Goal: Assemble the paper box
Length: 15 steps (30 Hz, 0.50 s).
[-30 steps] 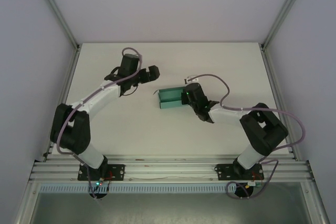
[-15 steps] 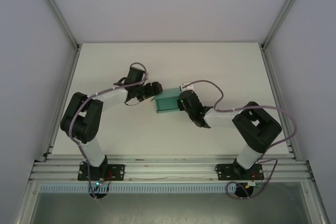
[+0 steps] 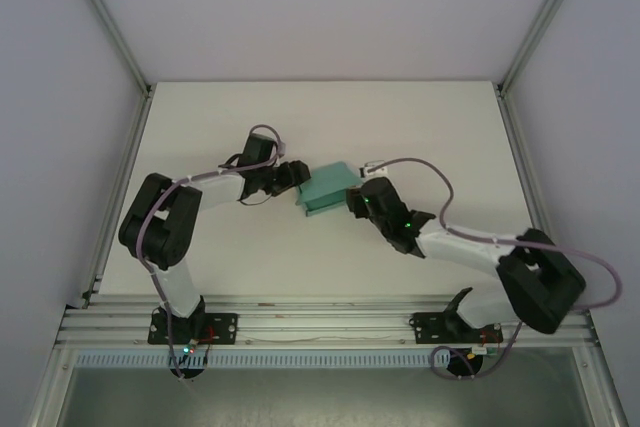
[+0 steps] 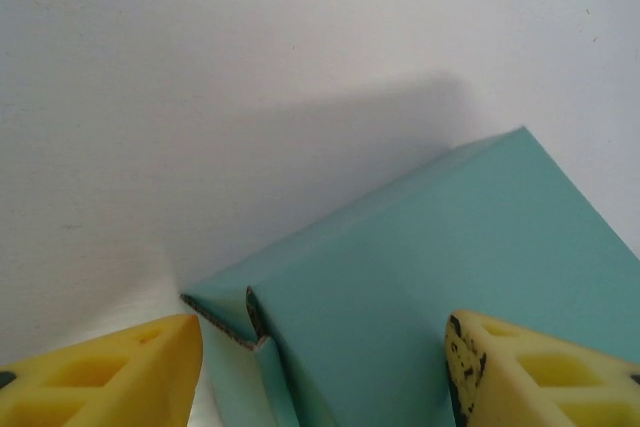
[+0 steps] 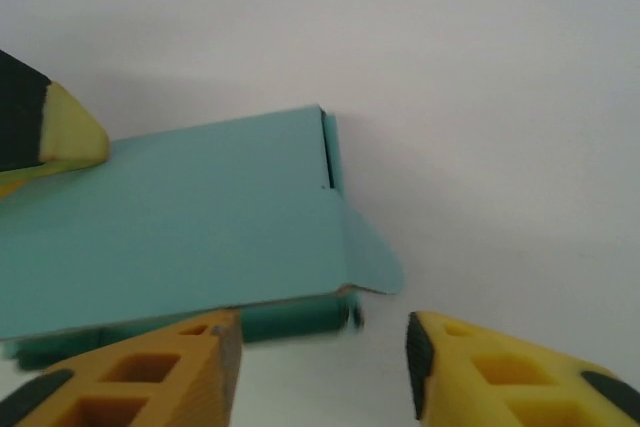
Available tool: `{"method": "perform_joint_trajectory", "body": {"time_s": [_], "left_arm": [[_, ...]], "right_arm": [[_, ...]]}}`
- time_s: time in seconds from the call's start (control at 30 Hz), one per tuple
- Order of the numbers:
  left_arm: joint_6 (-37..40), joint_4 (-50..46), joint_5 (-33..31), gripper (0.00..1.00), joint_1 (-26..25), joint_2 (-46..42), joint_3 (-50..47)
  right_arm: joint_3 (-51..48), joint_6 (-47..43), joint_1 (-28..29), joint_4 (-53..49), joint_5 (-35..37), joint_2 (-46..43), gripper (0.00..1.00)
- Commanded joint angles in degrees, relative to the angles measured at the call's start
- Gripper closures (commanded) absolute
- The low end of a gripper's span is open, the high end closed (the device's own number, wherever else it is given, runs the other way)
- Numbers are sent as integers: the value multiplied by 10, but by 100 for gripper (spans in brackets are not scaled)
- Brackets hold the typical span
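Your left gripper [image 4: 322, 332] straddles a corner of the teal-green folded card paper box [image 3: 325, 190], fingers spread; your right gripper [image 5: 322, 337] gapes just beside its opposite end.

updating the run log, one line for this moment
paper box folded | left pincer open at one end | right pincer open at other end

White table [image 3: 250, 257], pale walls [image 3: 320, 7], aluminium corner posts [image 3: 108, 12].
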Motion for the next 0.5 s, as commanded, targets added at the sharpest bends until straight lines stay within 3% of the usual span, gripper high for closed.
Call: {"method": "perform_joint_trajectory", "body": {"time_s": [0.0,0.17,0.3,0.47], "left_arm": [[3,5,8,37,-1,22,-15],[16,9,9,40,-1,27,-20],[25,24,23,43,-1,39,-20],[23,50,33,48,-1,55,-26]], "right_arm": [[-20,32,2,-65,6,-63,45],[-2,73,-15,-116,10,-122,25],[44,126,-80,-155,-90,-92,20],[96,143,-138,-165,-155,-3,16]]}}
